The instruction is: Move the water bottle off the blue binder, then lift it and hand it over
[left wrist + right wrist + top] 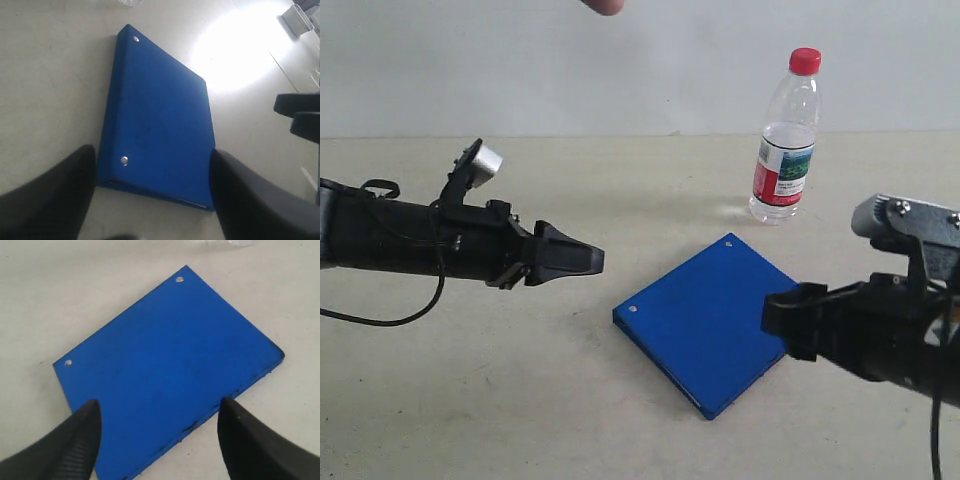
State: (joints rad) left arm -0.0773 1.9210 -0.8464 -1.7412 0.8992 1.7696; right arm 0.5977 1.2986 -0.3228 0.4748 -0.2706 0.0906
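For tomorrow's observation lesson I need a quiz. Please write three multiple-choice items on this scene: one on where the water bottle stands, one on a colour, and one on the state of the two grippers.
1. Where is the water bottle?
A. Upright on the blue binder
B. Upright on the table, beyond the binder and apart from it
C. Lying on its side on the binder

2. What colour is the bottle's cap?
A. Red
B. Blue
C. Green

3. How are the left gripper and the right gripper?
A. Both open and empty
B. Both shut on the binder
C. One shut on the bottle

Answers:
1 B: bare table shows between the bottle's base and the binder's far corner.
2 A: the cap is plainly red.
3 A: each wrist view shows the fingers spread wide with nothing held between them.
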